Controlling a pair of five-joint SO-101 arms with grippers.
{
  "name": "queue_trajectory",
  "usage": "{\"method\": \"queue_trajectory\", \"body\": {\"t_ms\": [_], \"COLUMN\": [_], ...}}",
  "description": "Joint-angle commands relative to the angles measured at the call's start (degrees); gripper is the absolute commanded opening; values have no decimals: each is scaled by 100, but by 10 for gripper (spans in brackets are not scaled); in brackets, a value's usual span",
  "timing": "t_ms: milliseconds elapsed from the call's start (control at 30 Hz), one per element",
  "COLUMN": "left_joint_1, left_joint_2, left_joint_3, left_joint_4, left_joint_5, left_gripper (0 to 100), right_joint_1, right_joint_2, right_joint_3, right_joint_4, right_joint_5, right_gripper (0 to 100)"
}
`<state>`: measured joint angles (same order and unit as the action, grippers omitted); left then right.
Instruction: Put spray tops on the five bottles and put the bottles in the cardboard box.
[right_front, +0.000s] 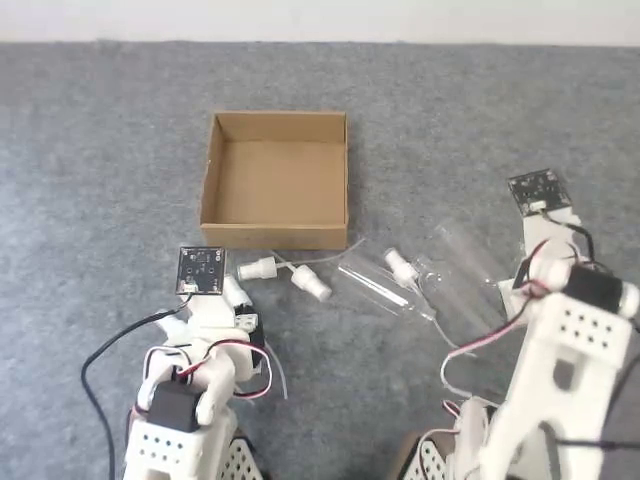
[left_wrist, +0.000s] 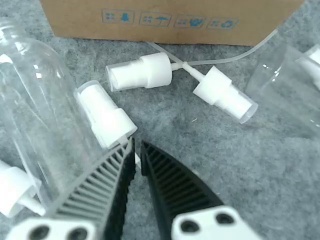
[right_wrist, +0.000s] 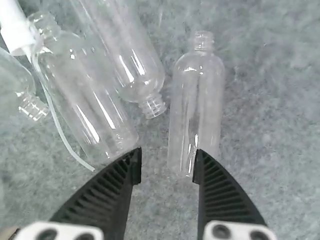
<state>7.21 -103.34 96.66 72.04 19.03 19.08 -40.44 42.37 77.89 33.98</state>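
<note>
The left claw (left_wrist: 138, 148) is drawn in to a thin slit. Its tips are low over the grey bench (right_front: 100, 150), just beside the broad end of a spray top (left_wrist: 106, 117). A speck of white shows inside the slit, and I cannot tell whether anything is pinched there. This spray top lies against a clear bottle (left_wrist: 40, 100), a little out from the near wall of the cardboard box (right_front: 275, 237). A second spray top (left_wrist: 142, 71) and a third spray top (left_wrist: 222, 95) lie closer to that wall, their thin tubes running along it.

The right claw (right_wrist: 166, 155) stands part open and holds nothing. The base of an uncapped bottle (right_wrist: 195, 110) on the bench shows between its fingertips; contact cannot be judged. Beside it lie a long bottle (right_wrist: 87, 100) and a slanted bottle (right_wrist: 125, 55), both open-necked, all grouped off the box's near corner on the right arm's side.
</note>
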Motion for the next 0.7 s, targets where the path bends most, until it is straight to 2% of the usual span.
{"method": "queue_trajectory", "body": {"t_ms": [0,333,500,667], "left_joint_1": [-26,-26,-26,-26], "left_joint_2": [-105,-105,-105,-105], "left_joint_3": [-13,-13,-13,-13], "left_joint_4": [35,35,35,35], "left_joint_5": [-18,-18,-18,-18], "left_gripper": [12,12,12,12], "right_joint_1": [57,84,92,66], "right_joint_2": [646,2325,3196,4004], "right_joint_3": [-712,-1881,-2426,-3015], "right_joint_4": [-40,-40,-40,-40], "right_joint_5": [62,62,62,62], "right_gripper": [156,158,244,249]}}
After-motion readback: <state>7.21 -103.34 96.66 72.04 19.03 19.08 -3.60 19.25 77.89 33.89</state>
